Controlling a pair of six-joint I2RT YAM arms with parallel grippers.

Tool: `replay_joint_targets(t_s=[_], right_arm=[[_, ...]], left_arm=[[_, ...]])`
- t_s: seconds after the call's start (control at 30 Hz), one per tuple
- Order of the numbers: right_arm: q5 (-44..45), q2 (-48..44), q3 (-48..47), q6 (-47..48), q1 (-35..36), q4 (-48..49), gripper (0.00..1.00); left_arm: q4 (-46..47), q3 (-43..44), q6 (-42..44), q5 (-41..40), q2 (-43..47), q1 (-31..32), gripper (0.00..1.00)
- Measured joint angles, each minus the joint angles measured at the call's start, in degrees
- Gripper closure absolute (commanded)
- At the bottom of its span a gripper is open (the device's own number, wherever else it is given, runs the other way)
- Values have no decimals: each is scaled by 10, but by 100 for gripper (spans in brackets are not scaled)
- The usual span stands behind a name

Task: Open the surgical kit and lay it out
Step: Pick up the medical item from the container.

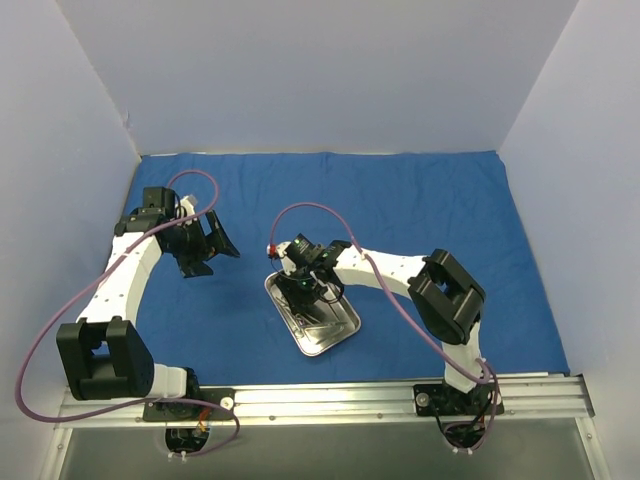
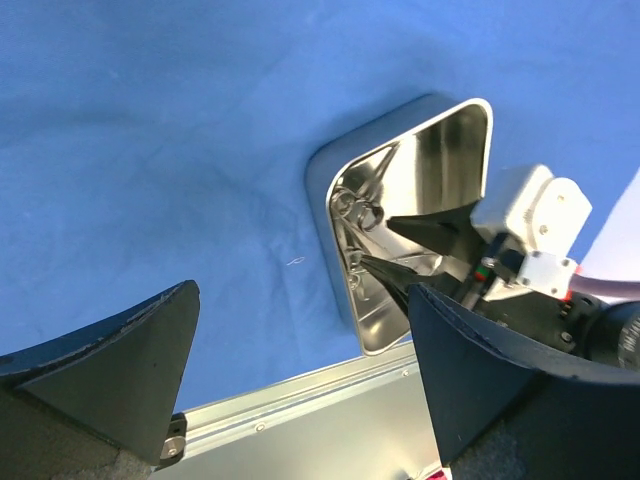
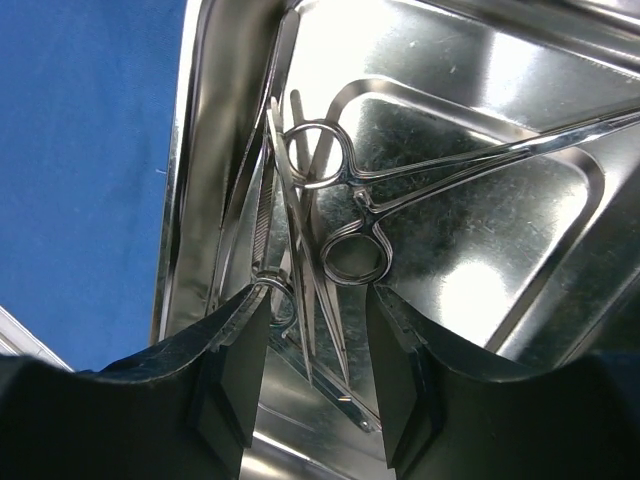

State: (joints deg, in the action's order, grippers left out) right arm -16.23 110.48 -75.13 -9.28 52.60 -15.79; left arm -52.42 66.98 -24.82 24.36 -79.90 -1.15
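The blue cloth wrap (image 1: 400,200) lies spread flat over the table. The shiny steel tray (image 1: 340,335) sits on it near the front middle; it also shows in the left wrist view (image 2: 440,150) and the right wrist view (image 3: 480,60). Several thin metal scissor-like instruments (image 3: 345,195) lie inside the tray, ring handles toward the tray's left side. My right gripper (image 3: 318,330) is open, down inside the tray, its fingers either side of the instruments' handles. My left gripper (image 1: 212,245) is open and empty above the cloth, left of the tray.
A metal rail (image 1: 330,400) runs along the near table edge, just in front of the tray. White walls (image 1: 320,70) close in the back and both sides. A purple cable (image 1: 320,215) loops over the right arm.
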Motion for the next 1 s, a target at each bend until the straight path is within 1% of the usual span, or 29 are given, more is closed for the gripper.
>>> replay_joint_targets(t_s=[0.07,0.13,0.4,0.47,0.5,0.57,0.6,0.63,0.67,0.83,0.97,1.0], right_arm=[[-4,0,3,2,0,5,59],[-4,0,7,4,3,8,66],[-1,4,20,4,20,16,72],[0,5,20,4,23,19,80],[3,5,19,4,25,20,87],[10,6,19,3,26,19,91],[15,6,19,2,26,19,96],[21,6,19,2,26,19,98],[26,6,18,0,26,18,100],[51,-4,16,-10,17,-2,100],[44,-45,17,-13,-14,-17,100],[35,-60,18,-16,-25,-16,100]], left_arm=[[1,0,0,8,4,0,5],[2,0,0,13,8,0,5],[2,0,1,21,13,0,5],[2,0,1,22,13,0,5],[2,0,1,23,13,0,5],[2,0,2,25,13,0,5],[2,0,3,26,13,0,5],[2,0,3,27,13,0,5],[2,0,5,29,13,0,3],[10,0,7,47,13,0,0],[36,-1,4,83,15,0,0],[50,-3,0,100,17,0,5]])
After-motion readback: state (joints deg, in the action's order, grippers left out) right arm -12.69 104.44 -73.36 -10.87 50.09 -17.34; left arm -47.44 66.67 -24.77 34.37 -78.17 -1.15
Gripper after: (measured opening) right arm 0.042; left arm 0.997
